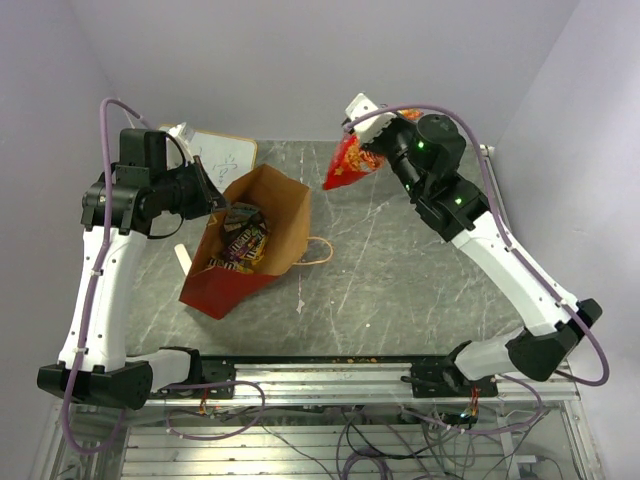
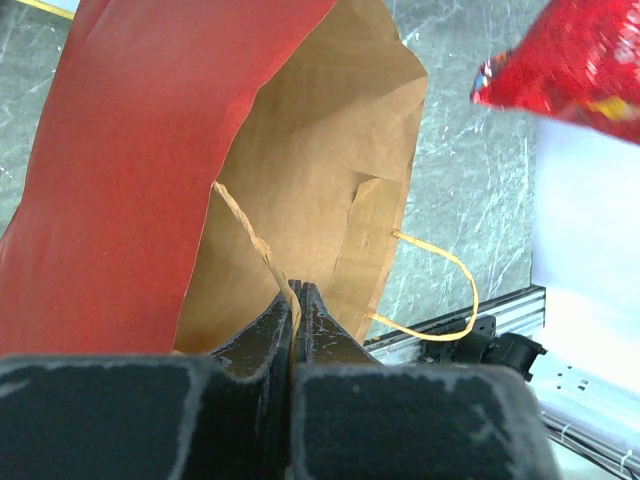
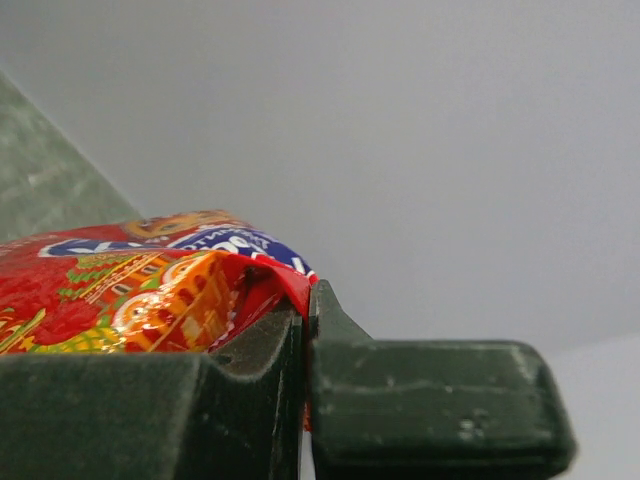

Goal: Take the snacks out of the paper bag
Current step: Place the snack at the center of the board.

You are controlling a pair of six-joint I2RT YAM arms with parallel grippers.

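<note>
- left wrist: the left gripper (image 2: pixel 295 300) is clamped shut on the twisted handle of the paper bag (image 2: pixel 310 150); the thin paper is judged easily torn.
- right wrist: the right gripper (image 3: pixel 305 305) is pinched shut on the top seam of the red crinkly bag (image 3: pixel 120 290), judged light and slippery; its blue logo cannot be read.
- top: it is held above the table (image 1: pixel 400 280); other snacks (image 1: pixel 243 245) lie in the paper bag, best taken by an end.

Blue logo lettering on red snack bag (image 3: pixel 150 270) too blurred to read, nothing else legible
</note>
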